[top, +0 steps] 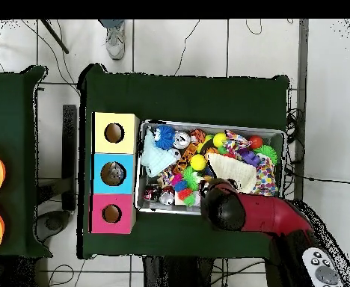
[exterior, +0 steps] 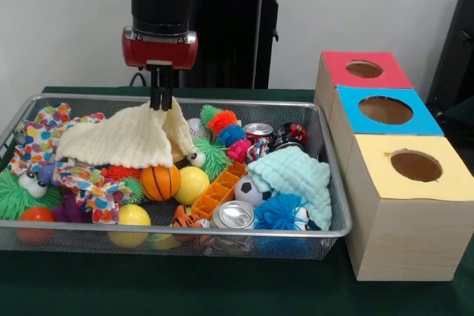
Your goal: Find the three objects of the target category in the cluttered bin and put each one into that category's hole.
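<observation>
End effector (exterior: 161, 101) pinched shut on cream cloth (exterior: 126, 142), lifting its corner | bin (exterior: 337, 223) full | holes look empty, all three sorts left

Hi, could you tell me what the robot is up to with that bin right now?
The gripper has pinched the cream cloth and holds one corner lifted above the wire bin, full of balls, cans and toys. An orange basketball shows beneath it. Beside the bin stand the red, blue and yellow boxes with holes.
</observation>
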Motion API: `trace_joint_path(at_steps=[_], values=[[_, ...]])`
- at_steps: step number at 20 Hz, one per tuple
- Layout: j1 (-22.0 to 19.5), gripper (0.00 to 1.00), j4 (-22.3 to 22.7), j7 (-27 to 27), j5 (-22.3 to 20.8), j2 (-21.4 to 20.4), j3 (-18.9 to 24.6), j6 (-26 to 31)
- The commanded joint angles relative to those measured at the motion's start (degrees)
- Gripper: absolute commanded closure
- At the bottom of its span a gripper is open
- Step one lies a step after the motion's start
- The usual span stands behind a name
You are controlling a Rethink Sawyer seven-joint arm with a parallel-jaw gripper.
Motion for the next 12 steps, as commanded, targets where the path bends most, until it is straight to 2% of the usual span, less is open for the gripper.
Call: trace_joint_path(at_steps=[1, 7, 12], values=[[1.6, 1.00, -8.4, -0.3, 3.9, -0.6, 6.9, 11.5], [1.7, 1.00, -9.7, -0.3, 4.3, -0.7, 7.7, 12.3], [3.2, 1.00, -13.6, -1.3, 4.8, -0.5, 8.0, 17.6]])
